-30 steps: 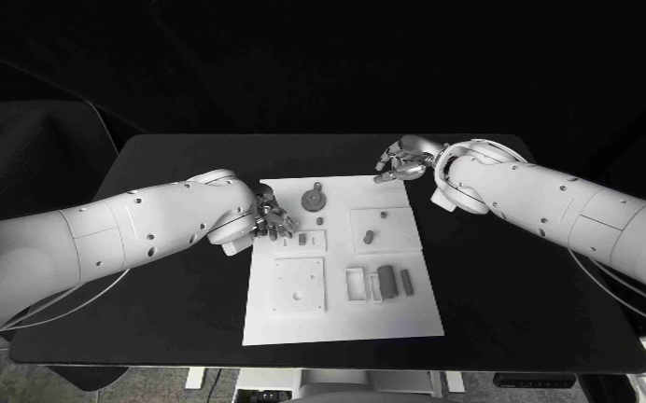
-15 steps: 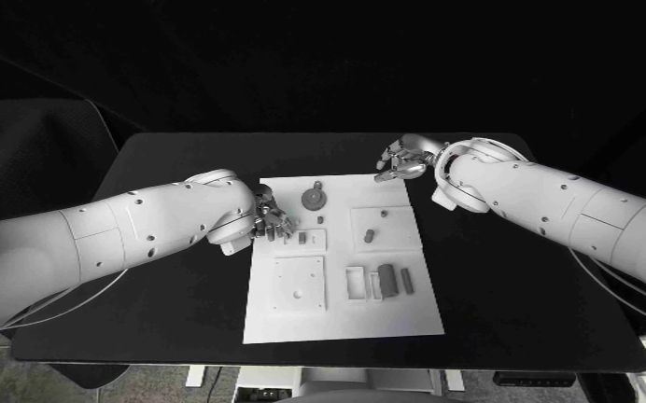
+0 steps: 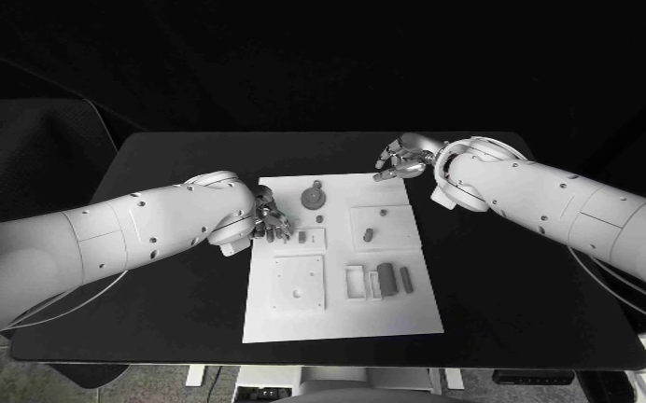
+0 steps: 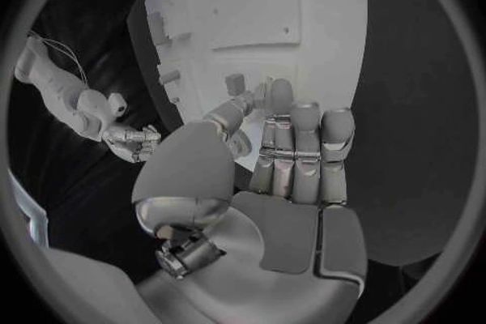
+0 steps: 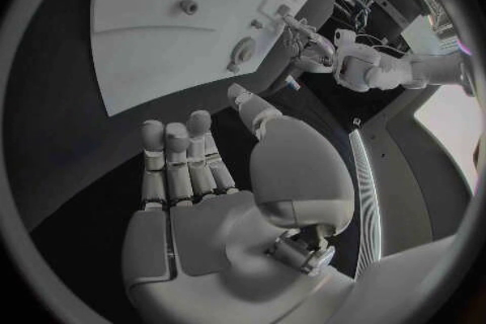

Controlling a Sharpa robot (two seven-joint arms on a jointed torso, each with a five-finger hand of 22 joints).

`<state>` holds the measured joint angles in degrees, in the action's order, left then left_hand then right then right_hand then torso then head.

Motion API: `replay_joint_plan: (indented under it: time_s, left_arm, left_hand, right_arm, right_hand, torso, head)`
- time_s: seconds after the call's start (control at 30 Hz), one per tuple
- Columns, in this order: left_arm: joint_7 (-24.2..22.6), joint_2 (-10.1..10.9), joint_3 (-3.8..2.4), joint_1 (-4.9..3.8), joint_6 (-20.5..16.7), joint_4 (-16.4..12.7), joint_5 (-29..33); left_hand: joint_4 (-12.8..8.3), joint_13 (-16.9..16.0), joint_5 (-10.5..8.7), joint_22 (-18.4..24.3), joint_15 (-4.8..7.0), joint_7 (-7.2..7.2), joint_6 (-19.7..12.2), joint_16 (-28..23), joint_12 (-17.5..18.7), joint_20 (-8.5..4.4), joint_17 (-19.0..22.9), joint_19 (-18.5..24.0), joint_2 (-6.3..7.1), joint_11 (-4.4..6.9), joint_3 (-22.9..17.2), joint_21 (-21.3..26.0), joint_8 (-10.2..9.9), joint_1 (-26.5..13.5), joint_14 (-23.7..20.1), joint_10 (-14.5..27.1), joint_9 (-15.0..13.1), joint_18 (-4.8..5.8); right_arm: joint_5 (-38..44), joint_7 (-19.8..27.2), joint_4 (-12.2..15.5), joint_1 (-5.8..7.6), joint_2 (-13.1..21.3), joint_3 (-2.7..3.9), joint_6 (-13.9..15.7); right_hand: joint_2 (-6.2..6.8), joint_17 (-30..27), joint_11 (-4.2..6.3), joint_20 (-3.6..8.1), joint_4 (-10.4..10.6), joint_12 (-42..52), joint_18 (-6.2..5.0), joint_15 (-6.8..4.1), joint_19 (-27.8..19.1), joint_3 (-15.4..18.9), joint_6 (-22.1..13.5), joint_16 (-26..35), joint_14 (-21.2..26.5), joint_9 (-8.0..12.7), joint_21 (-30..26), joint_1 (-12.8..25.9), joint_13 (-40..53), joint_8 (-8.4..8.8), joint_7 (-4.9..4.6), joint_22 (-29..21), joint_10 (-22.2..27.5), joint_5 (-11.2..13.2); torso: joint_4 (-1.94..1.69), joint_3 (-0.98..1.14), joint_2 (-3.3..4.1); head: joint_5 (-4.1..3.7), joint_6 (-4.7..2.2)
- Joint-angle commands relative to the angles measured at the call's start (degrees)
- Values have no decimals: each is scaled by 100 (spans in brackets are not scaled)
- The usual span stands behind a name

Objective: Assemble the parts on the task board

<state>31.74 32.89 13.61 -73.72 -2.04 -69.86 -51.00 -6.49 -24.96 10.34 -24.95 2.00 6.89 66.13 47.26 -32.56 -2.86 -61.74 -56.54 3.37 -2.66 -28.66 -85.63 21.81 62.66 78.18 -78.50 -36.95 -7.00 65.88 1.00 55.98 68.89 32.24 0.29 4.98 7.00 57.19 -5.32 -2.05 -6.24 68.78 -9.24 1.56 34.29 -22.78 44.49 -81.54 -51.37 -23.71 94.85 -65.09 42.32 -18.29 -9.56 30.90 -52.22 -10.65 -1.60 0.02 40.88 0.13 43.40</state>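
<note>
The white task board [image 3: 344, 314] lies mid-table. On it are a round grey disc part [image 3: 314, 198], a small peg [image 3: 384, 213], an oblong part [image 3: 369, 233], a short part [image 3: 304, 238] and two dark blocks [image 3: 389, 278] side by side. My left hand [image 3: 270, 220] hovers at the board's left edge, near the short part, holding a small part. In the left wrist view its fingers [image 4: 294, 150] lie straight above the board [image 4: 274, 0]. My right hand [image 3: 404, 159] is at the board's far right corner, empty, with its fingers [image 5: 182, 158] stretched out beside the board [image 5: 152, 32].
A raised square plate [image 3: 299, 284] and a small open frame [image 3: 357, 284] sit on the board's near half. Black tabletop [image 3: 175, 319] surrounds the board on every side. Both white forearms reach in over the table's left and right parts.
</note>
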Motion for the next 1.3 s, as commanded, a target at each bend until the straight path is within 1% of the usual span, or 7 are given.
replay_joint_plan:
  time_s: [0.03,0.33,0.8,0.93,1.13,1.3]
  left_arm:
    - [20,-11,3,11,101,26,-55]
    - [20,-17,3,32,185,49,-55]
    - [11,-5,3,39,278,0,-55]
    - [7,1,3,39,273,-4,-55]
    - [-7,37,1,40,228,-21,-55]
    - [-8,35,1,39,264,-17,-55]
  left_hand:
    - [-8,-1,26,-9,3,-11,42,26,-25,-13,-10,-31,-10,12,-29,-36,20,52,34,-34,-8,-232]
    - [-13,0,27,-10,5,-13,44,30,-24,-14,-13,-34,-10,15,-33,-40,20,60,37,-39,-9,-235]
    - [-16,0,27,-11,7,-14,47,33,-23,-15,-16,-36,-10,17,-38,-44,20,66,38,-43,-9,-237]
    - [-17,1,27,-12,8,-14,47,34,-22,-16,-16,-37,-9,17,-38,-45,20,68,38,-43,-9,-237]
    - [-21,2,27,-12,9,-15,49,35,-21,-16,-18,-37,-7,18,-41,-47,20,74,39,-45,-10,-238]
    - [-29,3,28,-14,11,-17,52,39,-19,-18,-21,-39,-5,20,-48,-50,21,87,40,-49,-10,-241]
  right_arm:
    - [-8,25,11,-1,-1,1,-98]
    - [-8,22,8,-1,1,1,-100]
    - [-8,23,2,-1,-5,1,-111]
    - [-8,22,-6,-1,-6,1,-106]
    - [-8,23,-9,-1,-15,1,-119]
    - [-8,21,-12,-1,-15,1,-124]
  right_hand:
    - [-10,-6,-4,-14,35,3,34,8,-34,2,-26,3,50,4,67,54,-10,-25,-19,-7,26,-34]
    - [-10,-6,-4,-15,37,3,34,9,-34,2,-27,3,50,4,67,57,-10,-25,-19,-8,26,-34]
    - [-10,-7,-4,-15,39,4,34,9,-34,2,-28,2,51,5,67,61,-11,-25,-19,-9,27,-35]
    - [-10,-7,-4,-15,39,4,35,9,-34,2,-28,2,51,5,67,62,-11,-25,-19,-9,27,-35]
    - [-10,-7,-4,-15,40,4,35,10,-34,2,-28,2,51,5,67,64,-12,-25,-18,-9,27,-35]
    - [-10,-7,-4,-15,41,4,35,10,-34,1,-28,2,51,5,66,65,-12,-25,-18,-9,27,-35]
  torso:
    - [-3,1,0]
    - [-2,-1,1]
    - [-2,-1,0]
    - [-1,0,0]
    - [-1,2,2]
    - [1,1,-1]
  head:
    - [-3,-11]
    - [-6,1]
    - [-2,14]
    - [8,10]
    - [4,10]
    - [2,11]
